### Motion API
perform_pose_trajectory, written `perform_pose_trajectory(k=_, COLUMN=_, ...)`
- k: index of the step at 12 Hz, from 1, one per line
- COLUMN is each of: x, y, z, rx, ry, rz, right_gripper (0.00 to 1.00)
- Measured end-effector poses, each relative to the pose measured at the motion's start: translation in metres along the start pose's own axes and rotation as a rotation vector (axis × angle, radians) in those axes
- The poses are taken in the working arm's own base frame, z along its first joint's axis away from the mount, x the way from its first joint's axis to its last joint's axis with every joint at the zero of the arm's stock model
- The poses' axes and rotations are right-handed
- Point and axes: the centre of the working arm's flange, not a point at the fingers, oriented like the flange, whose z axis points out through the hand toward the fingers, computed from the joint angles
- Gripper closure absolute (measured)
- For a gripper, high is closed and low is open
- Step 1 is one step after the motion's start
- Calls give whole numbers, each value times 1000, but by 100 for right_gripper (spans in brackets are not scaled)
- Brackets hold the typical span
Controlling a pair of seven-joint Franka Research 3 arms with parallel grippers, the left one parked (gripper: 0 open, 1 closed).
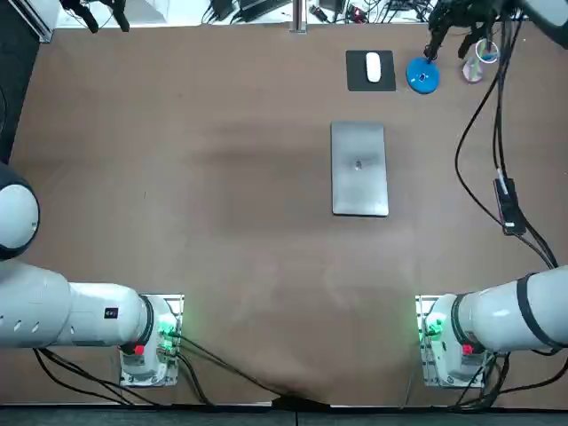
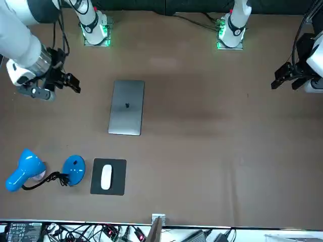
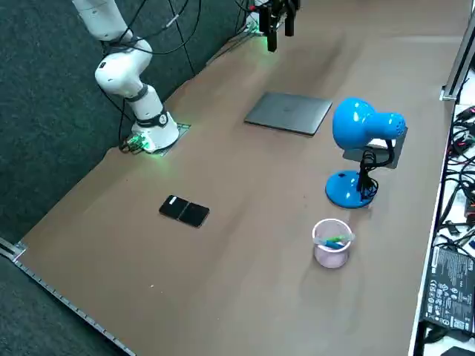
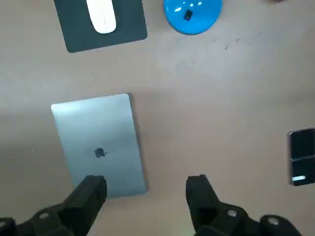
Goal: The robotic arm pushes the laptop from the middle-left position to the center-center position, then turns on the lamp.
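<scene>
The brown table top [image 1: 177, 177] carries a matt covering with faint creases and mottling. The closed silver-grey laptop [image 1: 358, 169] has a smooth, satin metal lid. The blue desk lamp [image 3: 361, 126] is smooth, glossy plastic, with highlights on its shade and round base. The black rectangular mouse pad [image 4: 128, 29] is matt; the white oval mouse [image 4: 102, 17] on it is smooth, glossy plastic. The translucent cup [image 3: 331, 248] looks like frosted plastic. The flat black device [image 3: 184, 211] has a glossy face. The right gripper [image 4: 146, 183], raised above the table near the laptop with its jaws wide apart, has matt black plastic fingers [image 4: 91, 194].
</scene>
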Motion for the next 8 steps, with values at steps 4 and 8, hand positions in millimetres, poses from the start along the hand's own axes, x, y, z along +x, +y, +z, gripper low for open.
perform_pose_trajectory(k=4, x=-6, y=-38, z=38, rx=15, ry=19, rz=125, right_gripper=0)
perform_pose_trajectory(k=8, x=-20, y=-87, z=74, rx=12, ry=22, rz=247, right_gripper=0)
